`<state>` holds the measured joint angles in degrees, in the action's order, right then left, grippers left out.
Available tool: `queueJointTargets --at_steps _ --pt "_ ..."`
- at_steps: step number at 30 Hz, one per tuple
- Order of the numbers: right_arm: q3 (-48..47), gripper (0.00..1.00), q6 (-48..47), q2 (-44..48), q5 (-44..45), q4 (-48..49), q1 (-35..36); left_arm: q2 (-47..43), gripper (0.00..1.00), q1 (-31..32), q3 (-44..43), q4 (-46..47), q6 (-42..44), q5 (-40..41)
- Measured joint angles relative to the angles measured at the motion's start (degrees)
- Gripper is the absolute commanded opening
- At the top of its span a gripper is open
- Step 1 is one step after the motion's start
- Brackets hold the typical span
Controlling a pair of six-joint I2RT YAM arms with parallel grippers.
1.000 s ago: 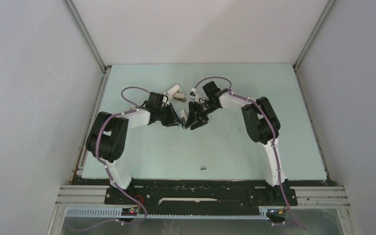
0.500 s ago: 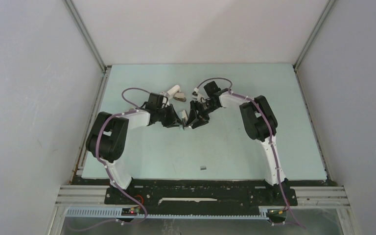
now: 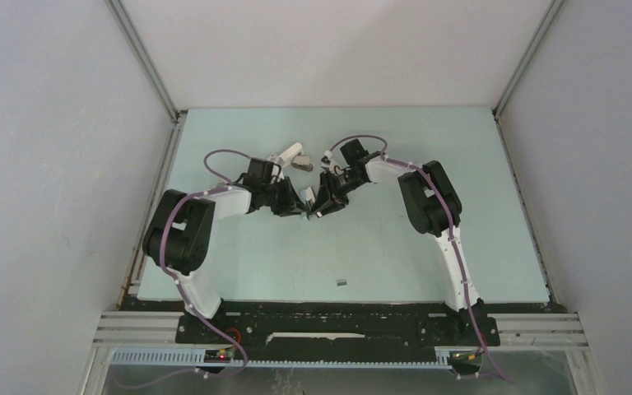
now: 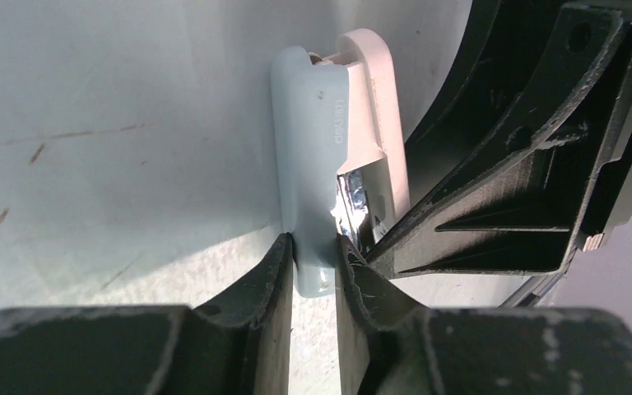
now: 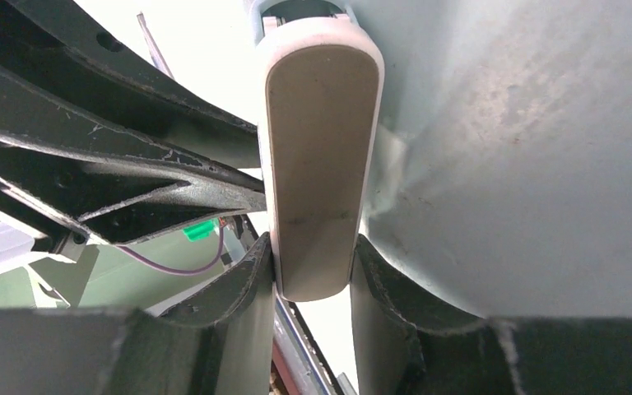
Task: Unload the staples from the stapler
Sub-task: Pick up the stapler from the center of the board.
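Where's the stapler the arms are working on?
Stapler is near table centre in the top view, clamped between left gripper and right gripper.

This is a robotics lab test cell: a pale green tabletop sits boxed in by plain white wall panels joined with bare aluminium framing struts. At the near edge, a black-and-white left robot arm and right robot arm, trailing purple cables, are bolted to a black base plate on slotted aluminium rails.
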<state>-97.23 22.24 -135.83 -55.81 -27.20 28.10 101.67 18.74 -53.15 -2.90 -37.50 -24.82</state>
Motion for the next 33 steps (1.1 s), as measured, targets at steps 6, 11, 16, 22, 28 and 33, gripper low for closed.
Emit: queueJointTargets --at_steps 6,11,16,22,28,33 --pt "0.2 0.0 -0.5 0.1 -0.7 0.6 -0.1 -6.2 0.58 -2.8 5.0 -1.4 0.4 -0.1" --pt "3.3 0.0 -1.3 2.7 -1.9 2.5 -1.8 -16.9 0.69 -5.9 9.0 -1.6 1.2 -0.1" --pt "6.7 0.0 -4.3 8.2 -3.6 3.7 -3.6 -26.6 0.75 -6.9 13.9 1.6 1.6 -0.4" --pt "13.4 0.0 -10.3 20.9 -5.7 7.7 -6.5 -40.5 0.99 -6.9 18.3 6.4 1.4 2.7" --pt "13.4 0.0 -20.2 27.2 -2.9 5.3 -9.0 -45.5 1.0 -7.6 20.1 19.7 -4.9 3.6" --pt "13.4 0.0 -23.5 27.7 -0.3 3.1 -10.3 -35.1 1.0 -7.9 22.9 34.0 -19.9 0.1"
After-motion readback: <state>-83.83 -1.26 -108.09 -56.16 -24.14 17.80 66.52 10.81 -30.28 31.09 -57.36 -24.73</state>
